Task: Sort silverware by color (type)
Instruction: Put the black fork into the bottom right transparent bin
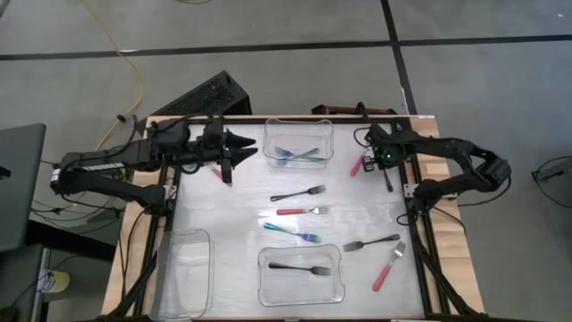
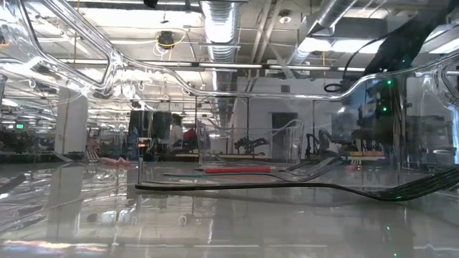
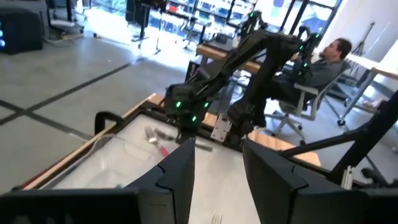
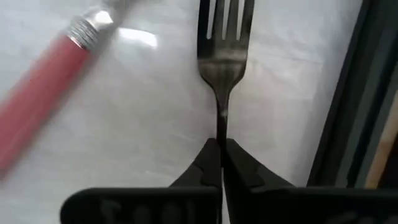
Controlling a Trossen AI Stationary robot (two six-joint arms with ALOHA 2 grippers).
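Right gripper point(image 4: 219, 163) found with jaws pinched shut on the thin handle of a dark fork point(image 4: 224, 59) at the table's two o'clock corner, beside a pink-handled fork point(image 4: 46, 93); judged light, stiff and slick, best taken mid-handle. Left gripper point(image 1: 234, 154) noted waiting at ten o'clock, jaws half apart, empty. Nearest obstructions judged the clear bin point(image 1: 298, 126) at twelve o'clock holding teal forks point(image 1: 295, 155), and the table-edge frame point(image 4: 348, 99) close alongside.

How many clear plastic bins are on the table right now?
3: far bin between the arms, holding teal forks; middle bin at the opposite edge, holding a black fork; corner bin on the left arm's side.
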